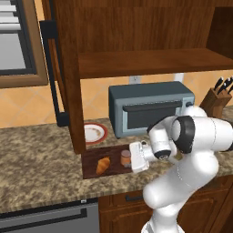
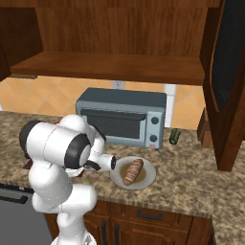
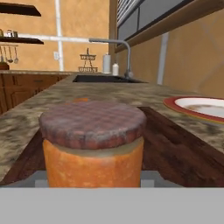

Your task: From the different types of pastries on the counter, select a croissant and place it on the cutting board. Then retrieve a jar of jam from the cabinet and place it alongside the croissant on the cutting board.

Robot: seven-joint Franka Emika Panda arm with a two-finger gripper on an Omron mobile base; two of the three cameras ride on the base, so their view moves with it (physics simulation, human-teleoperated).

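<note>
Two task things sat on the board [image 1: 113, 157] in the lower middle of the left base view: the croissant [image 1: 103, 165] and the jar [image 1: 126, 158], near each other but apart. The gripper [image 1: 134, 157] was right beside the jar, on the jar's right side in that frame. In the hand view the jar [image 3: 92, 144] filled the lower middle, with its dark lid on top and the board [image 3: 175, 151] under it. I could not tell if the gripper was holding the jar or had let go, because the fingers were hidden.

What could go wrong? If the gripper pulled away while pressing on the jar, the jar could tip over or slide. It could bump the croissant and push it along the board. The jar stood close to the board's near edge, so a hard drag might pull it onto the bench [image 1: 41, 159]. The plate [image 1: 94, 133] above the board was well apart and looked safe.

No words or labels could be read on the jar, the oven [image 1: 150, 108] or anything else.
</note>
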